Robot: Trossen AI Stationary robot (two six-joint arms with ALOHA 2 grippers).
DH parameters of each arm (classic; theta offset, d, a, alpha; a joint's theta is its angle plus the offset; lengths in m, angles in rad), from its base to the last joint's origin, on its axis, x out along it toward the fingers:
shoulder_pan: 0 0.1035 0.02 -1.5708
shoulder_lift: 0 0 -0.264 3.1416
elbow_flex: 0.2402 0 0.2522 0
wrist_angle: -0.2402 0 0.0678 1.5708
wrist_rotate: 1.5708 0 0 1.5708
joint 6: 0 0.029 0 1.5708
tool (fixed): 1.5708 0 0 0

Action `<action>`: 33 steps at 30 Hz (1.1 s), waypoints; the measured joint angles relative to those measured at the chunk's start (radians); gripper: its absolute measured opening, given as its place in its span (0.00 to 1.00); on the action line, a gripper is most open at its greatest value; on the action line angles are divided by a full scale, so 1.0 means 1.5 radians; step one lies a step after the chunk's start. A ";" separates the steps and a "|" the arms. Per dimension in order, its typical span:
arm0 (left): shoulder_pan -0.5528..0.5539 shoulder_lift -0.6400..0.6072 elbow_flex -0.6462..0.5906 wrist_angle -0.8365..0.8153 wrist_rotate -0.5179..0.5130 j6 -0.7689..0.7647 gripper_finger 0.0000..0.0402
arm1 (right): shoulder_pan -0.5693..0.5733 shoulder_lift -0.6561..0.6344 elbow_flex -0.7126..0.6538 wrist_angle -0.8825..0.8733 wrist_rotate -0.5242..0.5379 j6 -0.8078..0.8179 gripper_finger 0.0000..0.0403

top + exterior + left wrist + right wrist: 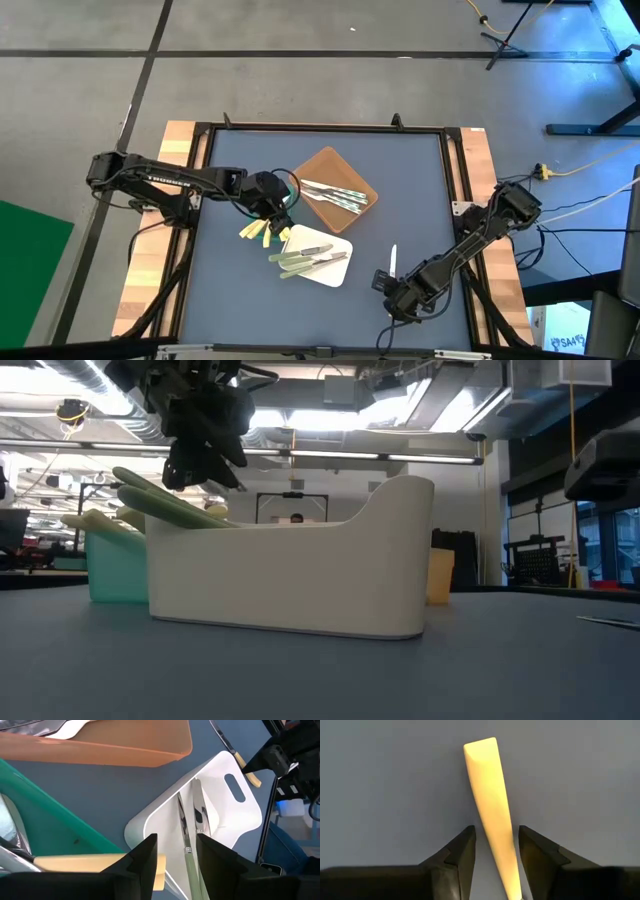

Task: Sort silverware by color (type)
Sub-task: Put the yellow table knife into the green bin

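Pale yellow tapered plastic knife handle (490, 800) lies flat on the blue-grey table (380, 780) between the right gripper (496, 845) fingers, spread, not yet pinching; judged light, stiff, slippery, best gripped mid-handle. Left gripper (176, 852) spread above white tray (240, 815)

left gripper (272, 210) mid-table, fingers parted, right gripper (385, 283) low, fingers parted

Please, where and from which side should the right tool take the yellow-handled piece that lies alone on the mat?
Grip the yellow-handled piece across its handle, coming straight down from above. It lies flat on the table, and the right tool is open with a finger on either side of the narrow handle.
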 joint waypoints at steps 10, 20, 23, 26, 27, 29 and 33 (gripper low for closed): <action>0.000 0.000 0.000 0.000 0.000 0.000 0.32 | 0.000 0.001 0.000 -0.003 -0.005 0.000 0.16; 0.000 0.000 0.000 0.000 0.000 0.000 0.32 | 0.000 0.001 0.000 -0.003 -0.009 0.004 0.10; 0.000 0.000 0.000 0.000 0.000 0.000 0.32 | -0.001 0.001 0.000 -0.003 -0.010 0.004 0.10; 0.000 0.000 0.000 0.000 0.000 0.000 0.32 | -0.001 0.001 0.000 -0.003 -0.010 0.004 0.10; 0.000 0.000 0.000 0.000 0.000 0.000 0.32 | -0.001 0.001 0.000 -0.002 -0.010 0.004 0.10; 0.000 0.000 0.000 0.000 0.000 0.000 0.32 | -0.001 0.001 -0.001 -0.001 -0.010 0.005 0.10; 0.000 0.000 0.000 0.000 0.000 0.000 0.32 | -0.001 0.001 -0.001 -0.001 -0.005 0.005 0.10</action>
